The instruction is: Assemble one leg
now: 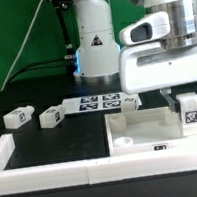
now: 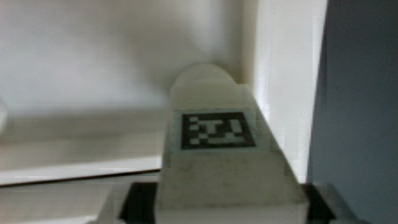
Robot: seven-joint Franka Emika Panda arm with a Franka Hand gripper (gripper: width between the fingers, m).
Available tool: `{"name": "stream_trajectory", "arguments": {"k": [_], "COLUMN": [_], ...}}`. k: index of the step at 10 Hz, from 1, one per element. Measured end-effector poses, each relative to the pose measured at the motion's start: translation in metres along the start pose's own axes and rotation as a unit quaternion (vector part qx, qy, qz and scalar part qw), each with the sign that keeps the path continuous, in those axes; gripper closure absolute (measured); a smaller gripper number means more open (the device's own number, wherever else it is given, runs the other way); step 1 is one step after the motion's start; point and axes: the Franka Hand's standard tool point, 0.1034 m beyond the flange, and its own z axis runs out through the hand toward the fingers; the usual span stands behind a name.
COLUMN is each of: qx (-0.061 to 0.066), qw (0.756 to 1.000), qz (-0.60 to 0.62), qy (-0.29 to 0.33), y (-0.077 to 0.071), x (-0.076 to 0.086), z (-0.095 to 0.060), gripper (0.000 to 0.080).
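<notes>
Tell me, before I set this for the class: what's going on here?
A Panda arm is putting furniture together. Its gripper holds one leg upright over the corner of the big flat white piece, at the exterior view's right. The wrist view shows that leg clamped between the fingers. Three more legs lie loose on the black table, near the marker board.

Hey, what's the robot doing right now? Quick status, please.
Gripper shut on a leg, upright over the large white square piece. Three loose legs wait behind. Nothing blocking.
</notes>
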Motion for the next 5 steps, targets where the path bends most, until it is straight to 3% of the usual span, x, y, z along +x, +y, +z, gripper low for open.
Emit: {"name": "stream_trajectory", "arguments": {"k": [3,5], "qx": [0.008,0.012], "qw": [0.981,0.941], "qz": [0.195,0.338], "qy": [-0.002,-0.006], "y": [0.0032,0.0019], "x": [0.0010,0.0002], "z": [0.0002,0.0008], "gripper": [0.0504,0.0504]}}
